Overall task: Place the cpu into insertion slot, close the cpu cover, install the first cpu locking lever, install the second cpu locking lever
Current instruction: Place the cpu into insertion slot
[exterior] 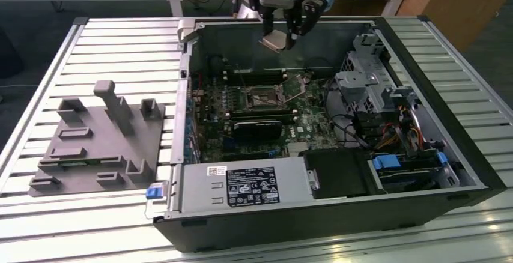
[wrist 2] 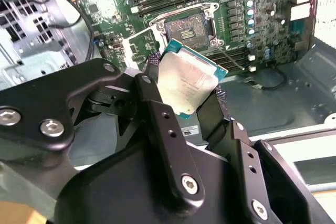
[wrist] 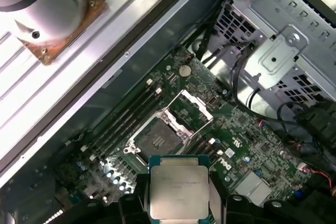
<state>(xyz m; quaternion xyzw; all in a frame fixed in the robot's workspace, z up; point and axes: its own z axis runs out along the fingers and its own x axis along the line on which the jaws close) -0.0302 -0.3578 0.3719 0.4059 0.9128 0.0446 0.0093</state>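
Gripper (exterior: 282, 35) w/ cpu (exterior: 273, 41): item is being pinched by two opposite edges between black fingers (wrist 2: 160, 114), silver-grey lid facing out in both wrist views, green substrate edge showing on far side of chip (wrist 2: 188, 82).

Position: gripper is hanging above open PC case (exterior: 449, 173), over its rear wall in the exterior view, well above motherboard (exterior: 309, 128). Chip is being held tilted in the exterior view, not flat to board.

Key relation: insertion slot (wrist: 157, 139) is lying below and ahead of gripper, well apart from cpu (wrist: 178, 191); in the first wrist view the slot sits just beyond chip's far edge. Slot (wrist 2: 188, 29) is standing open, dark centre bare, nothing seated in it. In the exterior view slot (exterior: 262, 100) is lying toward board centre, in line beneath gripper but closer to camera.

Cpu cover (wrist: 190, 107): silvery frame, hinged up beside slot, on side away from memory sticks (wrist: 123, 121). Cover (wrist 2: 140, 45) not closed.

Locking levers: thin wire beside slot; whether latched, cannot tell.

Status (est.): cpu in hand, not yet seated; cover and lever steps not done.
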